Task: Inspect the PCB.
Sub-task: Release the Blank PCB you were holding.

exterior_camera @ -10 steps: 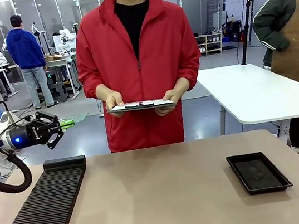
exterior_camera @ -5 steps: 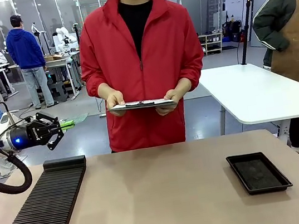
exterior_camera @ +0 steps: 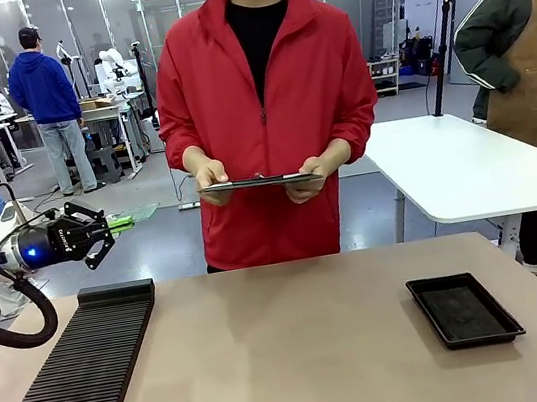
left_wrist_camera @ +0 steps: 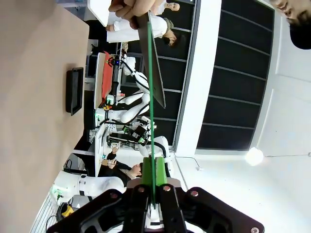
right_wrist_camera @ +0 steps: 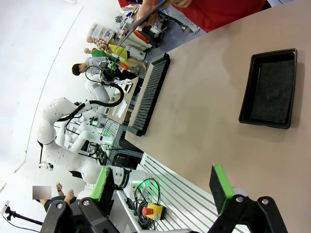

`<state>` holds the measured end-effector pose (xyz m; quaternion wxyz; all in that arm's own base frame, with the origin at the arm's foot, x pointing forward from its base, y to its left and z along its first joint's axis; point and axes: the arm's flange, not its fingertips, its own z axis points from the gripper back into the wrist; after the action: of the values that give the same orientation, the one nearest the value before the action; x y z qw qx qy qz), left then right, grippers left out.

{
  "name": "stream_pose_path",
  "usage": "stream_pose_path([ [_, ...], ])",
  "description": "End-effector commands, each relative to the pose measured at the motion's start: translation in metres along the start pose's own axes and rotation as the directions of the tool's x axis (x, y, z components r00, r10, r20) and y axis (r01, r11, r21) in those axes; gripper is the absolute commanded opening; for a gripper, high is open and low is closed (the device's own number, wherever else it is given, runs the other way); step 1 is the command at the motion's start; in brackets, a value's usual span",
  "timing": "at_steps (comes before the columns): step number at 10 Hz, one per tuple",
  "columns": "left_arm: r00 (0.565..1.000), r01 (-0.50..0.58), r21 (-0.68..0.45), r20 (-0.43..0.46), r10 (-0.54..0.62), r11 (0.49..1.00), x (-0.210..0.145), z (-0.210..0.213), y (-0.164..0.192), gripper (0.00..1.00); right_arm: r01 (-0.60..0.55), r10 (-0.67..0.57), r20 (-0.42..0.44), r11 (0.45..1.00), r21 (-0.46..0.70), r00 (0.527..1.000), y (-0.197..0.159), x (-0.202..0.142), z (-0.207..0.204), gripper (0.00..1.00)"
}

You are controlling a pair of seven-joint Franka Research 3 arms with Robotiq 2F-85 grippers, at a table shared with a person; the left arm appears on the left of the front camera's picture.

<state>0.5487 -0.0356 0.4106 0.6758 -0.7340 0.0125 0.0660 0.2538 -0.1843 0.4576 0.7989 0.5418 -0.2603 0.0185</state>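
Note:
The PCB (exterior_camera: 133,218) is a thin green board held level above the far left end of the table, with my left gripper (exterior_camera: 108,228) shut on its near edge. In the left wrist view the PCB (left_wrist_camera: 150,97) shows edge-on as a thin green line rising from between the green pads of the left gripper (left_wrist_camera: 154,169). Across the table a person in a red jacket holds a white clipboard (exterior_camera: 261,181) flat in both hands. My right gripper (right_wrist_camera: 161,187) hangs open above the table's near right side, with nothing between its fingers.
A black slotted rack (exterior_camera: 73,382) runs along the table's left side. A black shallow tray (exterior_camera: 464,309) lies at the right, and the tray (right_wrist_camera: 269,90) sits ahead of the right gripper. A second white table (exterior_camera: 466,166) and other people stand behind.
The person has shifted slightly right and raised the clipboard until it is nearly edge-on. The left gripper and the PCB have not moved.

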Motion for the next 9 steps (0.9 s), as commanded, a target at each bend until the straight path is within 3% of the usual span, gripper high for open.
stream_pose_path([
  [1,1.0,-0.012,-0.005,-0.016,0.012,1.0,-0.0012,-0.0008,-0.0022,0.03,-0.015,0.015,0.009,1.0,0.012,1.0,0.0002,0.0006,0.0007,1.0],
  [9,1.0,-0.012,-0.005,-0.016,0.012,1.0,-0.0012,-0.0008,-0.0022,0.03,-0.015,0.015,0.009,1.0,0.012,1.0,0.0002,0.0006,0.0007,1.0],
])
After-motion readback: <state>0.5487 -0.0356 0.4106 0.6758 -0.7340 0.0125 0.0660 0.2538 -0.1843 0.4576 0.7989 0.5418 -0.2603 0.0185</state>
